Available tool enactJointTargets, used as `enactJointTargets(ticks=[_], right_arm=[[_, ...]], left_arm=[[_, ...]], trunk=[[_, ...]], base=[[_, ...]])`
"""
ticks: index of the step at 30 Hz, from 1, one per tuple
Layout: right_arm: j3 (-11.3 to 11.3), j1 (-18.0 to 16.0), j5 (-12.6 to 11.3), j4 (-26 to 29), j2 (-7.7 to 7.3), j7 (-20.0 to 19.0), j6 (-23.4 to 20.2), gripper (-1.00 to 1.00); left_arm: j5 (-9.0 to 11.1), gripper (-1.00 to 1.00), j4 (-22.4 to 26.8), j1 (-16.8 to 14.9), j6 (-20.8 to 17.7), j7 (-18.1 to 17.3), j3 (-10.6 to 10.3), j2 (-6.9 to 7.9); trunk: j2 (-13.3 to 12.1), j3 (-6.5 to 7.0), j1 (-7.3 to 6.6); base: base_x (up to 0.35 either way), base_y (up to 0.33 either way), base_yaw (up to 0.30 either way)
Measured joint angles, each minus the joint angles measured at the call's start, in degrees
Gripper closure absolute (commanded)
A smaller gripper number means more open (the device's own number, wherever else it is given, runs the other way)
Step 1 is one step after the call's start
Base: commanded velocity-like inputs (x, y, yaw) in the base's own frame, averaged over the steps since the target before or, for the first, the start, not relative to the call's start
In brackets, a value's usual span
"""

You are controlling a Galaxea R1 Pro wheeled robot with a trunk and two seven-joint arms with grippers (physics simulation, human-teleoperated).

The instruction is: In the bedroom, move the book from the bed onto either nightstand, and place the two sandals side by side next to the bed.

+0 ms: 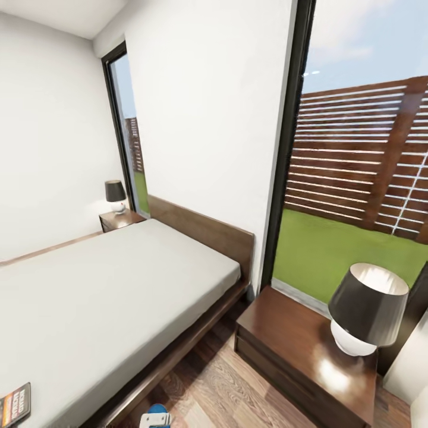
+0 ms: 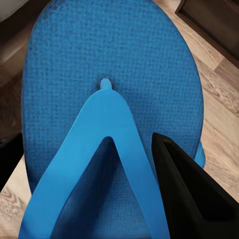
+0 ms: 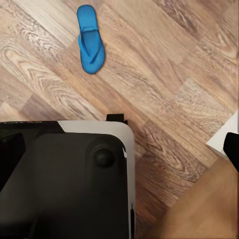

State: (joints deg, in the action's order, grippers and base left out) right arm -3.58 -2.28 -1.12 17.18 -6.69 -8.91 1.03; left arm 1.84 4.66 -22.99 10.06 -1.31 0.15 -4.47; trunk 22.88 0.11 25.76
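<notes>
The book (image 1: 15,404) lies on the grey mattress of the bed (image 1: 119,279), near its near edge. One blue sandal (image 2: 109,74) looms close in the left wrist view, with my left gripper (image 2: 89,159) shut on it; a black finger (image 2: 194,194) overlaps its strap side. The same sandal (image 1: 157,416) shows over the floor beside the bed frame. The other sandal (image 3: 90,40) lies flat on the wood floor. My right gripper (image 3: 119,149) hangs open above my dark base (image 3: 59,184). A nightstand (image 1: 297,351) stands right of the bed, another nightstand (image 1: 120,220) at the far side.
A black-shaded lamp (image 1: 365,309) takes the right part of the near nightstand; a smaller lamp (image 1: 115,195) stands on the far one. A tall dark-framed window (image 1: 356,178) is behind. A strip of wood floor (image 1: 220,392) runs between bed and nightstand.
</notes>
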Motion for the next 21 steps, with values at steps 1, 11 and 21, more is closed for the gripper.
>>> enactJointTargets(ticks=[1, 11, 21], right_arm=[[0.0, 0.0, 0.0, 0.0, 0.0, 0.0, 0.0, -1.0], [0.0, 0.0, 0.0, 0.0, 0.0, 0.0, 0.0, -1.0], [0.0, 0.0, 0.0, 0.0, 0.0, 0.0, 0.0, -1.0]], left_arm=[[0.0, 1.0, 0.0, 0.0, 0.0, 0.0, 0.0, 0.0], [0.0, 1.0, 0.0, 0.0, 0.0, 0.0, 0.0, -0.01], [0.0, 1.0, 0.0, 0.0, 0.0, 0.0, 0.0, 0.0]], trunk=[[0.0, 0.0, 0.0], [0.0, 0.0, 0.0], [0.0, 0.0, 0.0]], base=[[0.0, -0.083, 0.205], [0.0, -0.022, 0.054], [0.0, -0.001, 0.141]])
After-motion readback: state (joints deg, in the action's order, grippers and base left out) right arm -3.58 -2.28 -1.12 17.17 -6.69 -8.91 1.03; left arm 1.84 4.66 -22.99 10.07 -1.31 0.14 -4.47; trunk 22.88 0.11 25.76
